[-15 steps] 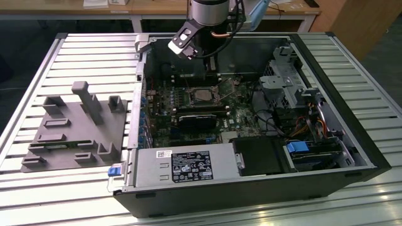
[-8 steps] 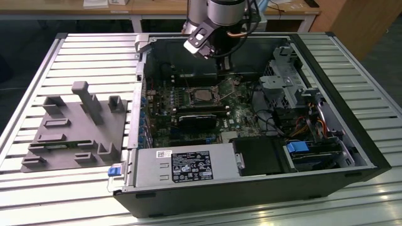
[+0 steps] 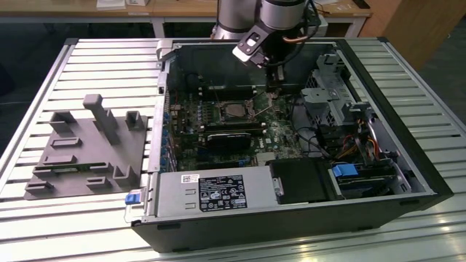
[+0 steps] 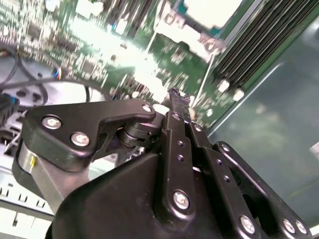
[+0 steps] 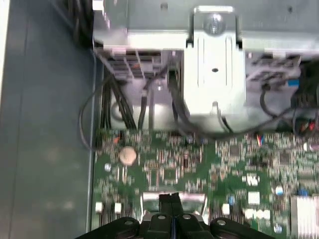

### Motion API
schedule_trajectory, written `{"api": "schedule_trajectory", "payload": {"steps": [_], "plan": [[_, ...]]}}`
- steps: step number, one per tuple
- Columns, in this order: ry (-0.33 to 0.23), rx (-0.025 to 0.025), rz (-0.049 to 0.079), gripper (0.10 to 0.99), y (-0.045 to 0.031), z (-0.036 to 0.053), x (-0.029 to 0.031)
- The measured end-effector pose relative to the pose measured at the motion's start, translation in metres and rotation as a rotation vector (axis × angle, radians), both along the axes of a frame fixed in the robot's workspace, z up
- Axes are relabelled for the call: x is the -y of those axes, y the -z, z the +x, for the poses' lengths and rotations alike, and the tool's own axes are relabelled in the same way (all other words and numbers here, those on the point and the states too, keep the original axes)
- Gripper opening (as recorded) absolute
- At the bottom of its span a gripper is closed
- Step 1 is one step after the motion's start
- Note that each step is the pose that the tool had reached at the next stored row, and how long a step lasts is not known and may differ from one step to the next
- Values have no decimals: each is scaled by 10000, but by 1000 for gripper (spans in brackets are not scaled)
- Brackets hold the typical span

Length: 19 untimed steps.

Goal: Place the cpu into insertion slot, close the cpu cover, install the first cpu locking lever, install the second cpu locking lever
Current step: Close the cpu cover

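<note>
The cpu (image 3: pixel 234 111), a dull silver square, lies in the insertion slot (image 3: pixel 217 113) on the green motherboard inside the open computer case. The silvery cpu cover (image 3: pixel 234 102) lies flat around it as a frame; it shows as a bright patch in the second wrist view (image 4: pixel 197 17). My gripper (image 3: pixel 272 94) points down at the board just off the slot's corner on the exterior view's right. Its black fingers (image 5: pixel 169 200) are pressed together in both wrist views, with nothing seen between them. Thin silvery rods stick out from the slot's edge toward the fingertips (image 4: pixel 177 97).
A power supply (image 3: pixel 211 194) fills the case's near end and a drive cage (image 3: pixel 335 93) with cables (image 3: pixel 320 136) stands on the exterior view's right. A black block (image 3: pixel 229 139) sits below the slot. A grey parts fixture (image 3: pixel 87 147) rests on the slatted table (image 3: pixel 102 54).
</note>
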<state>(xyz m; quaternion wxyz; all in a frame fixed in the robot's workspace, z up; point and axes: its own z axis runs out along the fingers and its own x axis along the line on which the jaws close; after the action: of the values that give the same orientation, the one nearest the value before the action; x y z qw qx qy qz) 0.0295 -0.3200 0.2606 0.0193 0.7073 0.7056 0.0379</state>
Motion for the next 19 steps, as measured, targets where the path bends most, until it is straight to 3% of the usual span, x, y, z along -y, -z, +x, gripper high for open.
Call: {"api": "schedule_trajectory", "payload": {"steps": [9, 19], "plan": [[0, -7, -1, 102, 9, 228, 0], [0, -69, -2, 102, 167, 263, 0]]}}
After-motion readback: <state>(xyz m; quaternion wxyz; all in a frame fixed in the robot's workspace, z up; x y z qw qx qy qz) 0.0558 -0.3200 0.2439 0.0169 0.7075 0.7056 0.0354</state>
